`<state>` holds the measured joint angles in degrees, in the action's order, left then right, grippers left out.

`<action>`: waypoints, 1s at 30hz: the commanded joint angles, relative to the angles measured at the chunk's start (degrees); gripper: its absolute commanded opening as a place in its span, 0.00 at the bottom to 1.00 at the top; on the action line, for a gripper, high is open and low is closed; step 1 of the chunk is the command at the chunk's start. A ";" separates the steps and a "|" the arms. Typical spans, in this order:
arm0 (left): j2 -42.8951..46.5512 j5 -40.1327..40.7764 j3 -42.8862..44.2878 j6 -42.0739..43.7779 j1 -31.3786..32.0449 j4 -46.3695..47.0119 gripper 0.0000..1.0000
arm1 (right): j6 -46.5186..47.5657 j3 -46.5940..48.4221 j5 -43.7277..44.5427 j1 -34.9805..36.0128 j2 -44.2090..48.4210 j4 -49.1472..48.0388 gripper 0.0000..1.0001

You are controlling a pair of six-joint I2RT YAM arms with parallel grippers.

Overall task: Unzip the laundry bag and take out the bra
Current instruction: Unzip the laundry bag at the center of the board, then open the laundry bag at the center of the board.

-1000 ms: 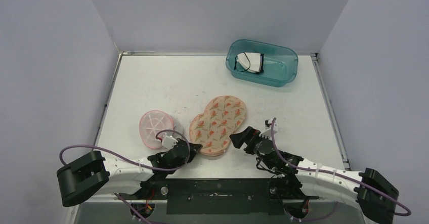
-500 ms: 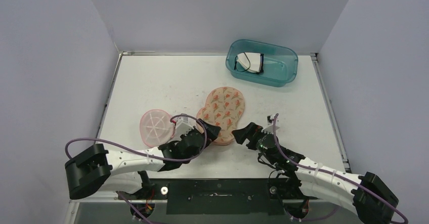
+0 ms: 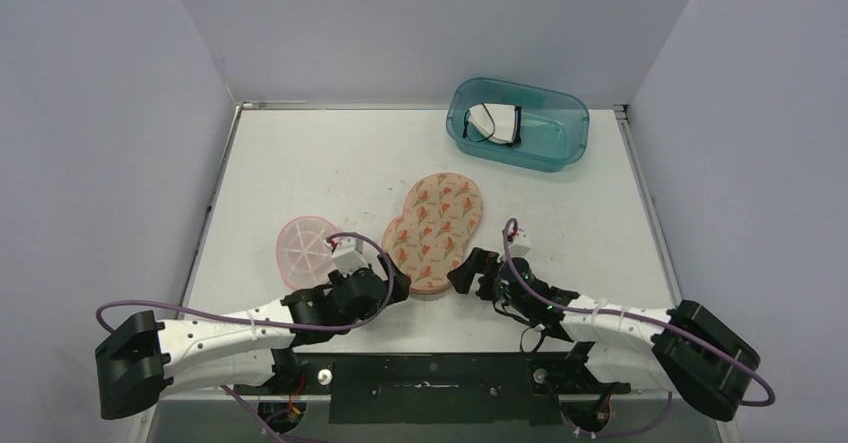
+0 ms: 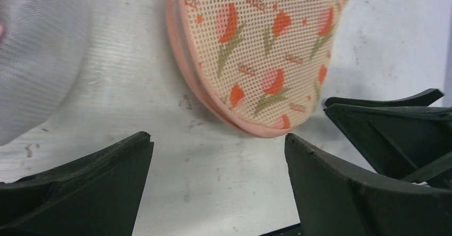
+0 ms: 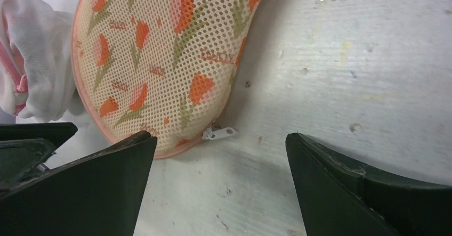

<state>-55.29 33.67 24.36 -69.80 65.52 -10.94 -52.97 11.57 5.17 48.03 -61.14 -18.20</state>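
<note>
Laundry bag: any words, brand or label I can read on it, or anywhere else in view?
On the laundry bag: small brown words repeated between the tulips, too small and blurred to read.
On the zipper pull: no marking legible.
On the teal bin and the pink mesh pouch: no text visible.

In the top view, expect bright, even light from overhead: the table shows no glare, and shadows on it are faint and soft. The walls carry a cool lilac cast. In the right wrist view, the laundry bag is sharp enough to resolve its mesh holes, with a soft shadow along its right edge. In the left wrist view, the black fingers read dark and low in detail, and the white mesh pouch is blurred.
</note>
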 commanded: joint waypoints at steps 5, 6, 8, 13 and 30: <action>3.17 1.68 3.49 3.68 -2.94 -6.76 0.92 | 1.08 6.97 -1.84 -1.74 -14.22 -13.42 0.77; 3.62 1.26 3.24 3.70 -3.36 -6.64 0.91 | 1.36 6.97 -2.16 -2.61 -15.13 -13.07 0.68; 4.70 0.16 2.18 4.02 -4.26 -5.71 0.91 | 2.05 6.55 -3.54 -4.97 -16.36 -11.96 0.56; 6.95 -2.32 -1.05 4.17 -7.25 -3.34 0.90 | 4.29 4.41 -4.33 -12.35 -14.54 -7.13 0.51; 11.16 -9.74 -4.25 4.72 -13.08 2.06 0.90 | 31.49 27.04 19.70 8.55 0.28 23.15 0.77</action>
<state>-45.95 25.04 19.75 -65.30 52.90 -12.19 -33.52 30.24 15.05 47.77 -57.47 -2.17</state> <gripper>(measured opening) 0.901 0.796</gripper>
